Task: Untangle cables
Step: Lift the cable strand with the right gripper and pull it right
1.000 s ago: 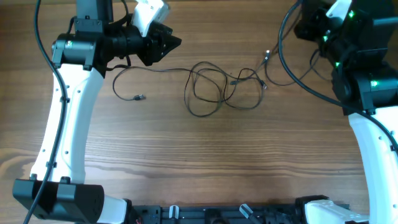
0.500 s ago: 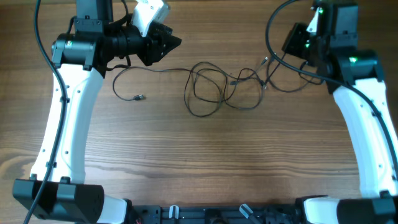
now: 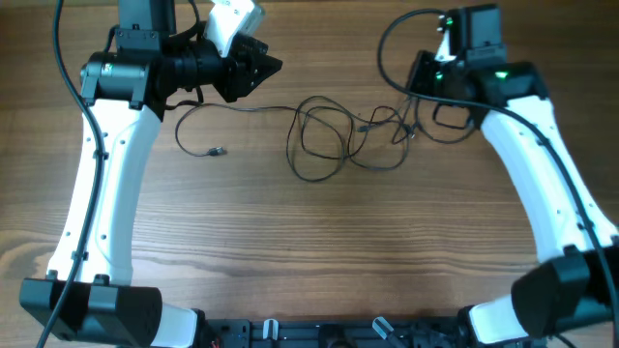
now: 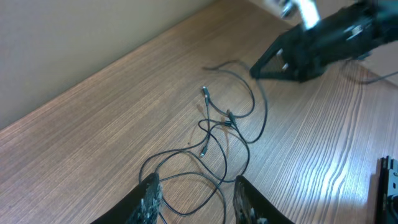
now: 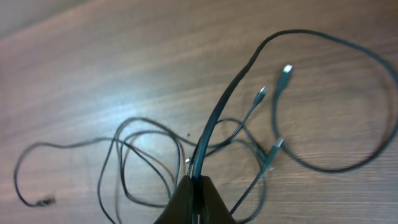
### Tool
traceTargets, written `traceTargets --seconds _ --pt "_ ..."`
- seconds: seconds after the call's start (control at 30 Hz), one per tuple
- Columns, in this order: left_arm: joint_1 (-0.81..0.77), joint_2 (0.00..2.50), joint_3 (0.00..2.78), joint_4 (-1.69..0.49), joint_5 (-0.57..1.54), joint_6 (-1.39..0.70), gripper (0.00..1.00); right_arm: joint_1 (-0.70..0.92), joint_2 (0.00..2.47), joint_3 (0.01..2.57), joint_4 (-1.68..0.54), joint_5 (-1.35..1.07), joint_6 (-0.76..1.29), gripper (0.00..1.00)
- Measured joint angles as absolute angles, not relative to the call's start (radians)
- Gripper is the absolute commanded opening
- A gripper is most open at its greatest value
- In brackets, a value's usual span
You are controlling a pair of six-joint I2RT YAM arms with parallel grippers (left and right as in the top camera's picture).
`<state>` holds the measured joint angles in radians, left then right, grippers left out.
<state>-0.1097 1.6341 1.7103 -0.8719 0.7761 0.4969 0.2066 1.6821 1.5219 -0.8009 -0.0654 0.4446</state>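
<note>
The cables [image 3: 364,126] are thin black cords lying tangled in loose loops at mid-table, also seen in the left wrist view [image 4: 227,118]. One strand trails left to a loose plug [image 3: 218,150]. My right gripper [image 3: 416,89] hovers over the tangle's right end. In the right wrist view it [image 5: 196,180] is shut on one cable [image 5: 230,93], which rises from the jaws, arcs right and ends in a silver plug [image 5: 286,70]. My left gripper [image 3: 274,66] hangs open above the tangle's left side. Nothing sits between its fingers [image 4: 196,182]; a loop lies on the table below.
Bare wooden table [image 3: 319,251] surrounds the tangle. Thicker black arm cables [image 3: 387,39] loop near the right arm and along the left arm [image 3: 73,87]. A black rail [image 3: 338,333] runs along the front edge.
The right arm has swung left from the far right corner to the tangle's right end, and the loop beside it has shifted. The left arm has stayed put.
</note>
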Motion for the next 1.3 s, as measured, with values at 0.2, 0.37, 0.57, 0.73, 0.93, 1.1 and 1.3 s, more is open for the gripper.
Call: traceTargets --seconds 0.2,0.37,0.57,0.73,0.93,1.1,1.3 --pt "-0.11 1.634 1.71 -0.872 0.776 0.497 0.4 0.24 1.775 1.522 -0.801 -0.067 0.46 0.05" --pt "-0.11 1.634 1.71 -0.872 0.776 0.497 0.4 0.242 1.822 1.522 -0.8 -0.053 0.482 0.05" --pt "-0.11 1.634 1.71 -0.872 0.776 0.497 0.4 0.242 1.835 1.522 -0.8 -0.036 0.49 0.05" --pt "-0.11 1.634 1.71 -0.872 0.776 0.497 0.39 0.242 1.835 1.522 -0.802 0.009 0.504 0.05" --pt "-0.11 1.634 1.71 -0.872 0.775 0.497 0.39 0.242 1.835 1.522 -0.818 0.078 0.53 0.05" --pt "-0.11 1.634 1.71 -0.872 0.775 0.497 0.39 0.242 1.835 1.522 -0.832 0.107 0.535 0.05" --pt "-0.11 1.634 1.71 -0.872 0.775 0.497 0.39 0.242 1.835 1.522 -0.852 0.114 0.538 0.05"
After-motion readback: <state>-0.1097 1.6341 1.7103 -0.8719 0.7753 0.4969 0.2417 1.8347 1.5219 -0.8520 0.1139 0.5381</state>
